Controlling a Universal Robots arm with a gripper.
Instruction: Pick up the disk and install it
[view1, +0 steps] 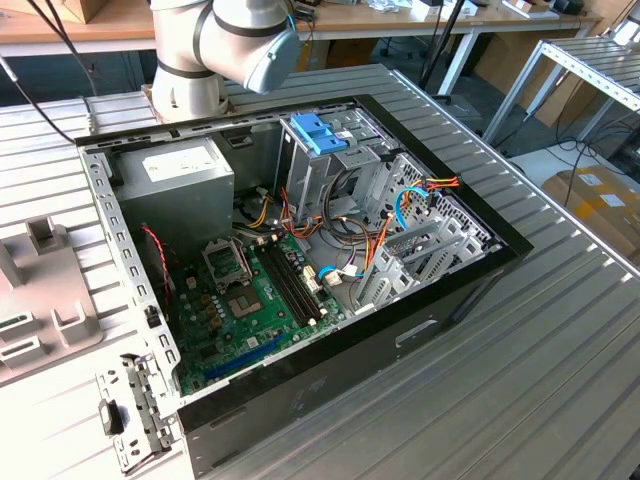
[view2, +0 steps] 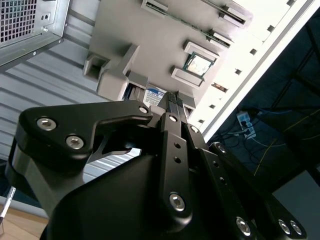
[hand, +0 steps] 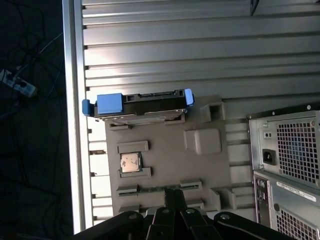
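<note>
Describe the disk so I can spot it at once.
Find the grey moulded tray on the ribbed metal table, beside the computer case. The disk sits along the tray's edge, past the small square chip. It is a thin dark slab in a bright blue carrier, the only blue on the tray.

Ribbed table (view1: 560, 330) bears computer case (view1: 330, 385), grey tray (view1: 30, 290).

- You have bare slats of the surface (hand: 200, 50) open beyond the disk (hand: 140, 104), which sits at one end of the grey tray (hand: 165, 165).
- Mind the raised blocks (hand: 202, 141) crowding the tray just in front of it.
- The computer case (hand: 287, 160) walls the tray's side away from the surface's edge.
</note>
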